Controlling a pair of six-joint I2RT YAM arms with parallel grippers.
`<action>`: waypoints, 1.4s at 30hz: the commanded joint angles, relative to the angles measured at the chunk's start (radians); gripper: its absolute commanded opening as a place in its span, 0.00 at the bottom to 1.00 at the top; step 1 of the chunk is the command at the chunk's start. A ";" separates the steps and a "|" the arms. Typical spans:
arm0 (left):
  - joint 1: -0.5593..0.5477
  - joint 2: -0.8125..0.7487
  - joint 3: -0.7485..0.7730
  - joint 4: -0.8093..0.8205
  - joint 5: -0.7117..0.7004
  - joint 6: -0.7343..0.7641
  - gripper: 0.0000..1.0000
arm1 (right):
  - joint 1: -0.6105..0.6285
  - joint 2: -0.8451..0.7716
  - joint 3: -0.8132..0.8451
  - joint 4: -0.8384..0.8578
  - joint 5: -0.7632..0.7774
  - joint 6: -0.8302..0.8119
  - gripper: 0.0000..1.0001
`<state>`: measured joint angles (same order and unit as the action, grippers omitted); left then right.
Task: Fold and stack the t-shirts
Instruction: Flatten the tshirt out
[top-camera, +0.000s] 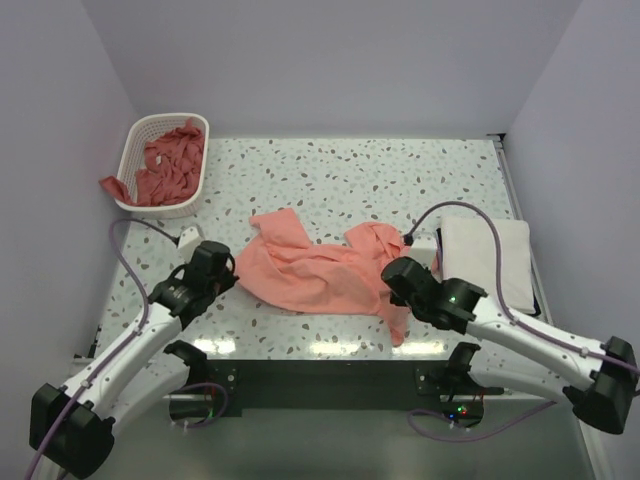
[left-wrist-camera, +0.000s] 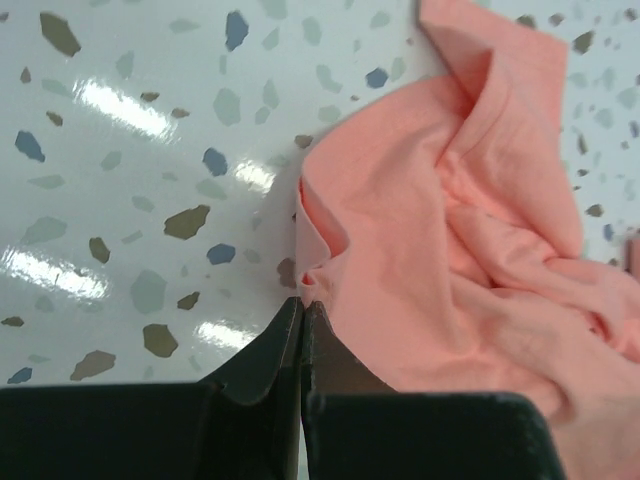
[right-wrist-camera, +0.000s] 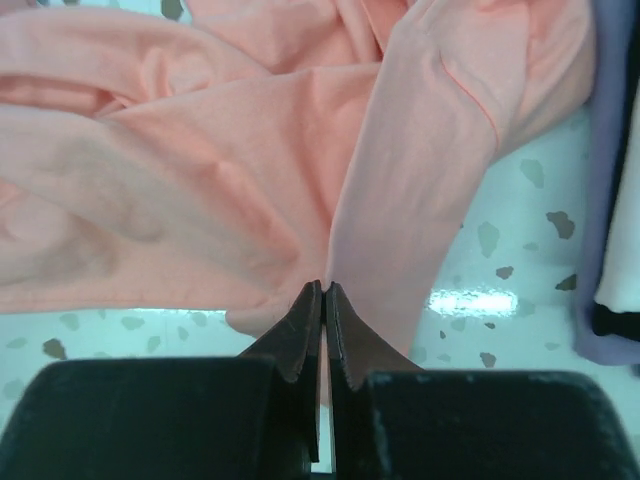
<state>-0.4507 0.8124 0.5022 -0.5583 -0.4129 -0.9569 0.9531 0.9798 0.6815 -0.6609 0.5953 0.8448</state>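
A salmon-pink t-shirt (top-camera: 315, 265) lies crumpled across the middle of the table. My left gripper (top-camera: 232, 268) is at its left edge, and in the left wrist view the jaws (left-wrist-camera: 303, 300) are shut on a small fold of the shirt's edge (left-wrist-camera: 470, 240). My right gripper (top-camera: 393, 287) is at the shirt's right side, and its jaws (right-wrist-camera: 326, 287) are shut on the pink cloth (right-wrist-camera: 200, 180) with a sleeve hanging beside them. A folded white t-shirt (top-camera: 487, 258) lies at the right. Several pink t-shirts (top-camera: 165, 165) fill the basket.
The white lattice basket (top-camera: 203, 170) stands at the back left corner, with one pink shirt hanging over its left rim. The white shirt's edge shows at the right of the right wrist view (right-wrist-camera: 625, 200). The table's front edge runs in front of both grippers.
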 joint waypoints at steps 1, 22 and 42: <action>0.012 -0.009 0.126 -0.006 -0.012 0.026 0.00 | -0.013 -0.139 0.126 -0.135 0.078 -0.006 0.00; 0.015 0.062 1.044 -0.071 -0.082 0.182 0.00 | -0.016 -0.242 0.984 -0.148 0.206 -0.418 0.00; 0.343 0.893 1.276 0.541 0.435 0.202 0.00 | -0.674 0.807 1.547 0.328 -0.659 -0.304 0.00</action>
<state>-0.1627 1.5990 1.6215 -0.2329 -0.1928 -0.7410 0.3496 1.6814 1.9503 -0.5190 0.1650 0.4416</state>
